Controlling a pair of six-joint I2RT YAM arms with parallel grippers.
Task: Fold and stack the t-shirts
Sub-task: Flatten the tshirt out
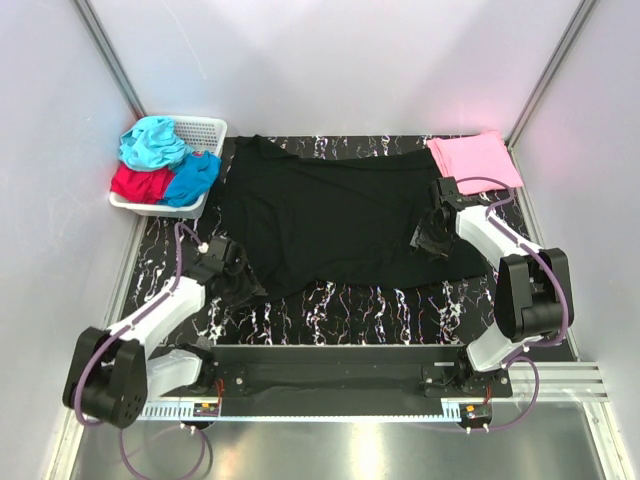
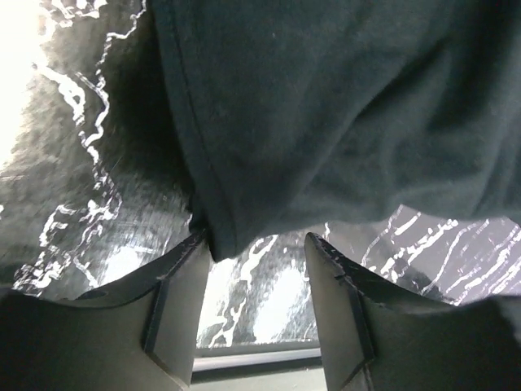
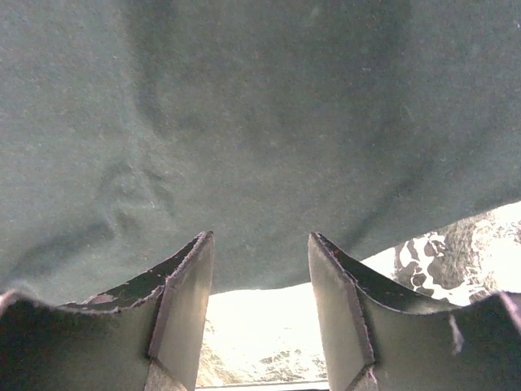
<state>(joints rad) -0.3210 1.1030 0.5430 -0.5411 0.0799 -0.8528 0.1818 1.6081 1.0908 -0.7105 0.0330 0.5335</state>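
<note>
A large black t-shirt [image 1: 330,215] lies spread across the middle of the marbled table. My left gripper [image 1: 232,272] is at its near left corner. In the left wrist view this gripper [image 2: 259,238] is open, and the shirt's hemmed corner [image 2: 220,236] hangs against the left fingertip with only table in the gap. My right gripper [image 1: 432,236] is over the right part of the shirt. It is also open [image 3: 260,236], with the black cloth [image 3: 244,122] filling the view just past its tips. A pink t-shirt [image 1: 475,160] lies folded at the back right. Teal [image 1: 152,142], red [image 1: 135,183] and blue [image 1: 192,178] t-shirts are heaped in the basket.
The white lattice basket [image 1: 205,125] stands at the back left corner. White walls close in the table on three sides. A metal rail [image 1: 330,405] carrying both arm bases runs along the near edge.
</note>
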